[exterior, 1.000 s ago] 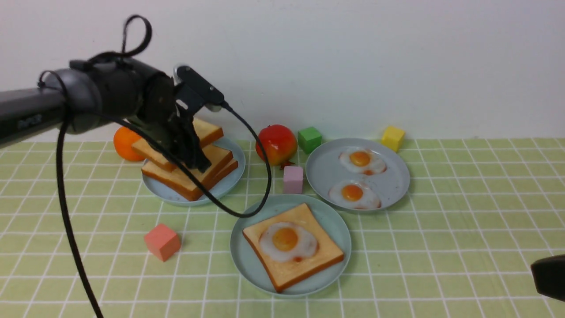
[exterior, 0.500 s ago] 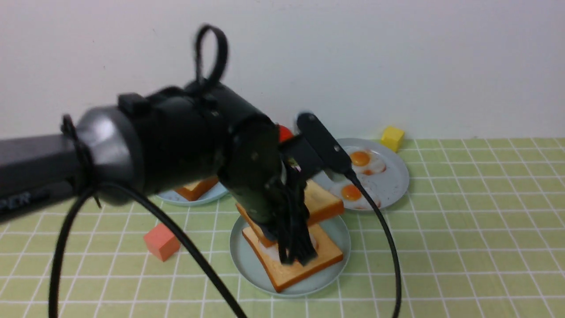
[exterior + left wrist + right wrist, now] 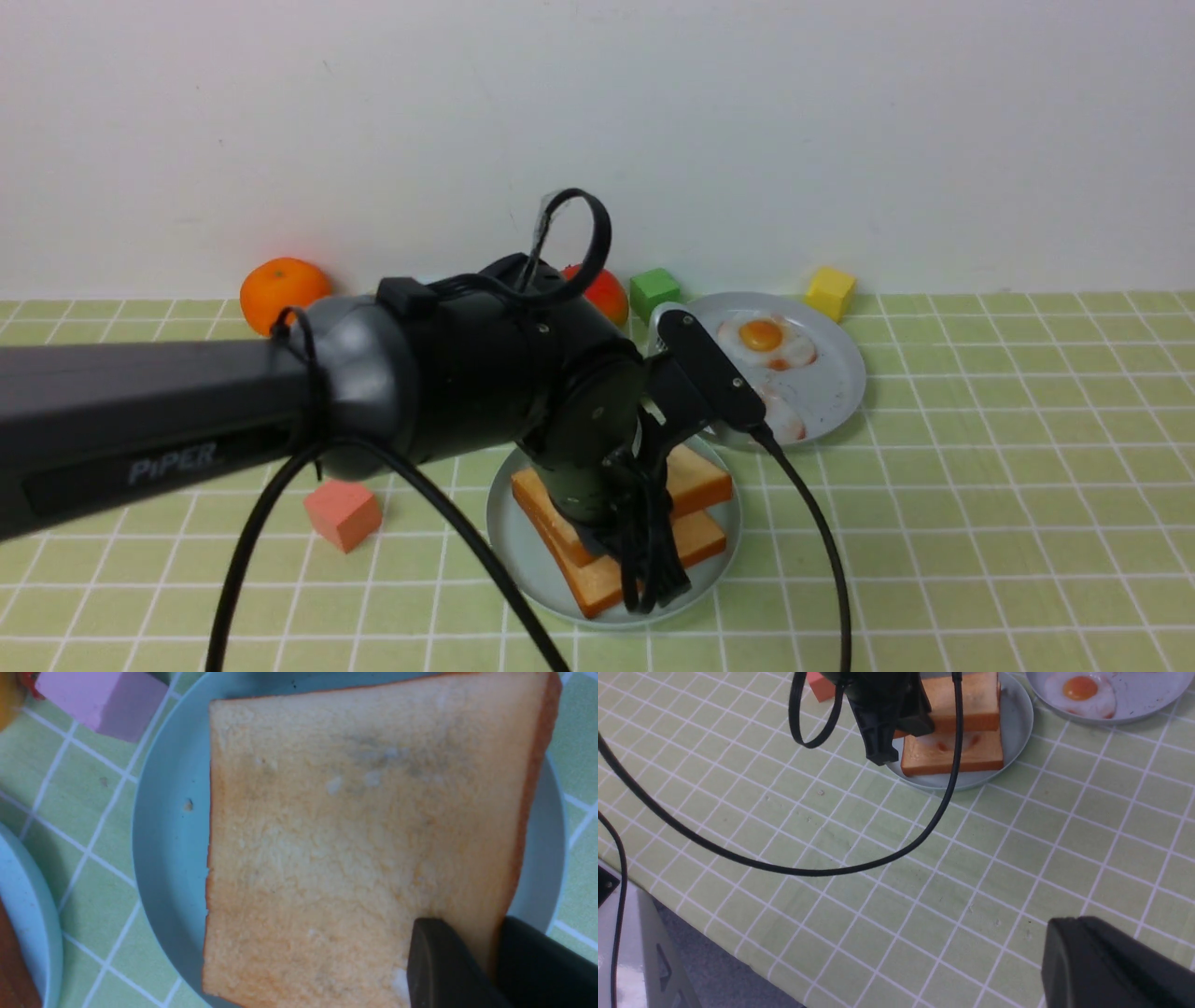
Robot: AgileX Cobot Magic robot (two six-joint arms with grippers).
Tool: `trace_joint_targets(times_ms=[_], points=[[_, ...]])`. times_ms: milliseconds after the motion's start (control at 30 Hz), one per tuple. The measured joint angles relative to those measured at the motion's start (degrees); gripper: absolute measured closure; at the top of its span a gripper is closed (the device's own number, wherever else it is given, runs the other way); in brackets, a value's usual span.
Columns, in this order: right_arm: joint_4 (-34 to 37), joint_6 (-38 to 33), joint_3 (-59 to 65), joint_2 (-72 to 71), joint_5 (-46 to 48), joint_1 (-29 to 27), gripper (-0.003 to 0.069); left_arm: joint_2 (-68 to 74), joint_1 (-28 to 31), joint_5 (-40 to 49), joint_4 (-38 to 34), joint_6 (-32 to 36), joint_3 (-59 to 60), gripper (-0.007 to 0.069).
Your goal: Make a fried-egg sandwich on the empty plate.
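Fried-egg sandwich (image 3: 698,541) sat on the empty plate (image 3: 523,560). Left end effector (image 3: 658,583) was clamped on its top toast slice (image 3: 702,478) at 6 o'clock.

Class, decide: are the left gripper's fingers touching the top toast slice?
Touching. The left wrist view shows the fingers clamped over the top toast slice at its crust edge.

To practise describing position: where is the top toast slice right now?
In the front view, the top toast slice is centre-front, held by the left gripper just over the egg-topped lower slice on the near plate.
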Motion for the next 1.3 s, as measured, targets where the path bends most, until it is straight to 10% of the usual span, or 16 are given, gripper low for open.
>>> trace_joint_targets(times_ms=[333,900,1300], points=[[0.68,0.05,0.0,-0.05,0.5,0.0,0.0629,1.79,0.0,-0.36,0.36,0.05,0.0,0.0501],[0.86,0.05,0.0,-0.06,0.89,0.0,0.0613,-0.46,0.0,4.6,-4.8,0.0,-1.8,0.0284],[-2.08,2.48,0.0,-0.11,1.78,0.0,0.061,-36.68,0.0,4.01,-12.45,-2.96,1.1,0.0638]])
